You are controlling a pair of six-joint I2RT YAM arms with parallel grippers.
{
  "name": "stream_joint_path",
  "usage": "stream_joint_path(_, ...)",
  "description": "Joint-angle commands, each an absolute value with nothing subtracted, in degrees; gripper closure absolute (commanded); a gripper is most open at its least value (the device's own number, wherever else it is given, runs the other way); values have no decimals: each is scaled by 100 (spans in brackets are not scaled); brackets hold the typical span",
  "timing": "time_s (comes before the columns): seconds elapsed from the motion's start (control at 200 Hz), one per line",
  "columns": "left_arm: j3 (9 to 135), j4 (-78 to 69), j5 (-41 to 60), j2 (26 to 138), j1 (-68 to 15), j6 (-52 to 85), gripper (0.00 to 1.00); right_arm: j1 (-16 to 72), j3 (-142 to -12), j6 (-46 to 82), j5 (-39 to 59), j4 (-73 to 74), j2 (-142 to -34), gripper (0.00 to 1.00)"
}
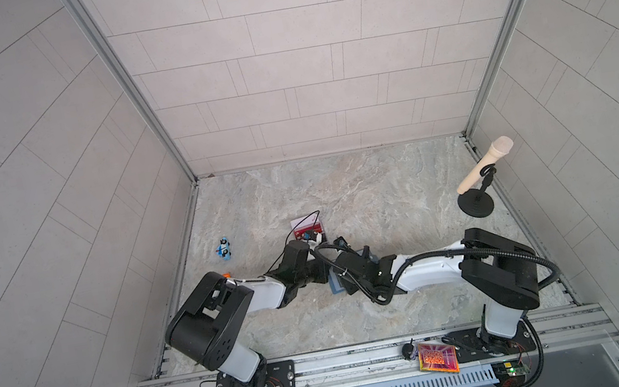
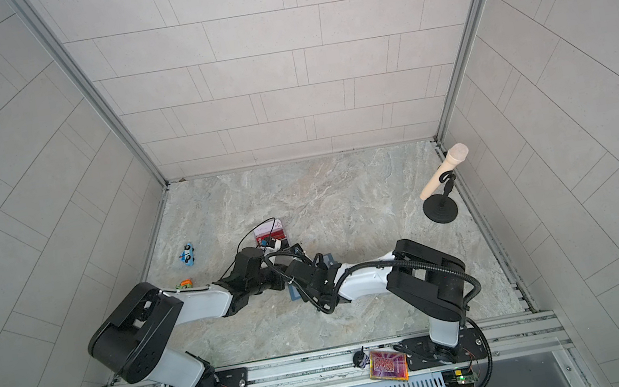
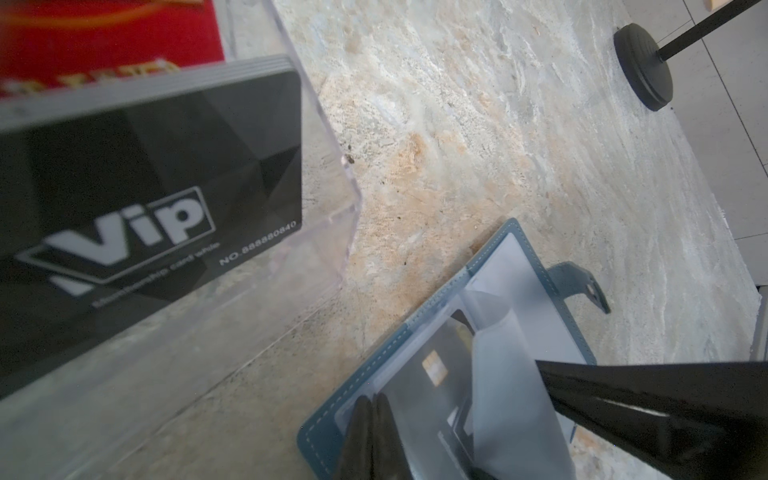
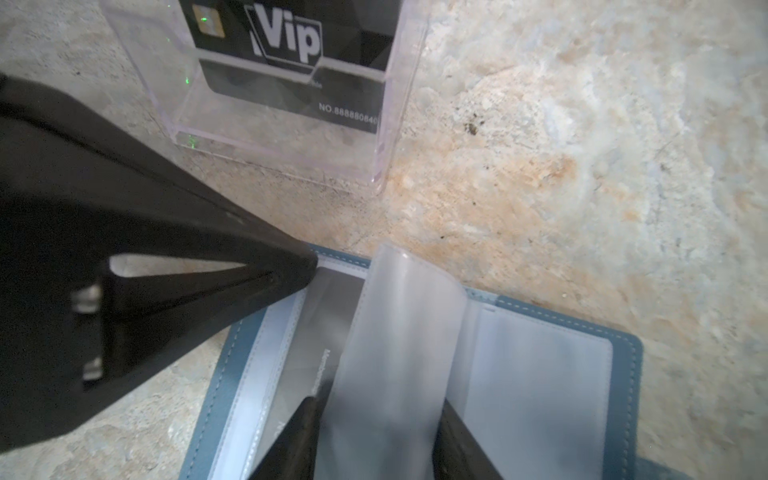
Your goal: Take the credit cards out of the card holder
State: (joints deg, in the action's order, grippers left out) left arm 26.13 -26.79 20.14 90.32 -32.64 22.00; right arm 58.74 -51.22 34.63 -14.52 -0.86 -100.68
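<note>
Nearest, on the front rail, an orange-pink tile (image 1: 438,357) is seen. Past it, on the stone table (image 1: 362,194), the blue card holder (image 4: 627,349) is laid open between the two arms. The left gripper (image 3: 372,401) is shut tight. Its tips are pressed down on the page where a dark card (image 3: 432,365) with a gold chip is tucked under clear plastic. A bunch of clear sleeves (image 4: 399,332) is stood up from the middle of the holder. The right gripper (image 4: 378,405) is set with one jaw on each side of that bunch; whether the bunch is squeezed cannot be told. Just behind the holder a clear stand (image 4: 390,137) is placed. A black Vip card (image 3: 166,187) is leaned in its front step, and a red card (image 3: 104,37) is seen behind it. Farther off, a small blue toy car (image 1: 225,249) is seen near the left wall, and a toy microphone (image 1: 484,164) is stood by the right wall.
</note>
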Motion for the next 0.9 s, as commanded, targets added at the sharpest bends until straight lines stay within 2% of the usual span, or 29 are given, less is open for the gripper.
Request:
stream_joint_path(0.0, 2415, -2092, 2021, 9180, -3296, 2074, 100, 5819, -5075, 3502, -1771, -510, -9897, 56)
stream_joint_path(0.896, 2451, -2119, 2075, 9213, -3296, 2047, 100, 5438, -4870, 3639, -2004, -1221, -9193, 57)
